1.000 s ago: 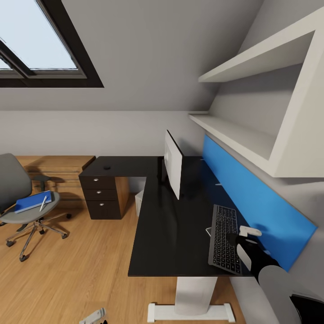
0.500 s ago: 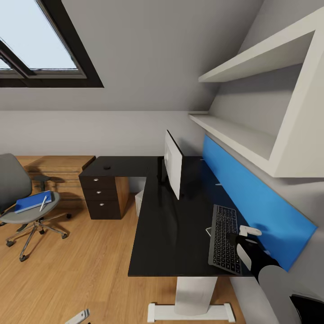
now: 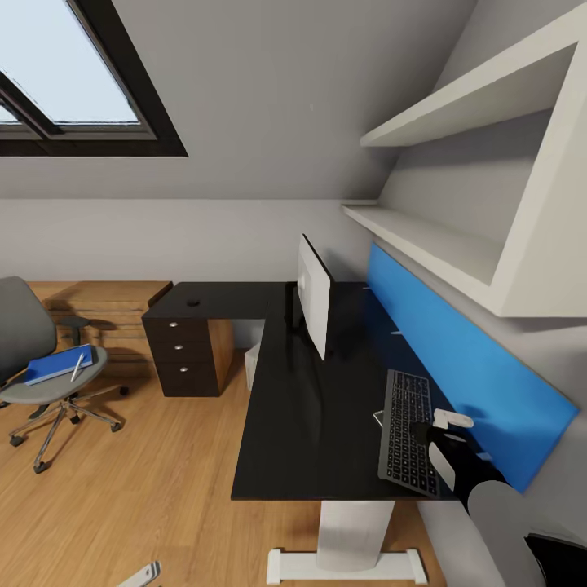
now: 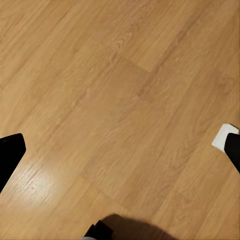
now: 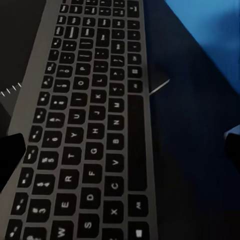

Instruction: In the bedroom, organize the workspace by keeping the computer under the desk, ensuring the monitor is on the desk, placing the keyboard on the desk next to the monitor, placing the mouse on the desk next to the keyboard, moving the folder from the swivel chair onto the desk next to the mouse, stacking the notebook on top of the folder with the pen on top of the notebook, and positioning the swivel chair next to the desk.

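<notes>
Now left gripper (image 3: pixel 140 574) sits lower than before.

Sloped grey ceiling (image 3: pixel 269 98), black-framed skylight (image 3: pixel 73 90) — white wall shelves (image 3: pixel 456 244), oak floor (image 3: pixel 147 489)

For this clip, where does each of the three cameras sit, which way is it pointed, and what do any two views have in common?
Head view: high on the robot, looking forward and down over the glossy black-topped desk; the right gripper shows above the slim dark-keyed keyboard.
Left wrist view: on the left arm, facing straight down at the light wooden floor; black fingertips show at the edges.
Right wrist view: on the right arm, looking closely along the keyboard.
Shared: head and right wrist views both show the keyboard on the desk.
</notes>
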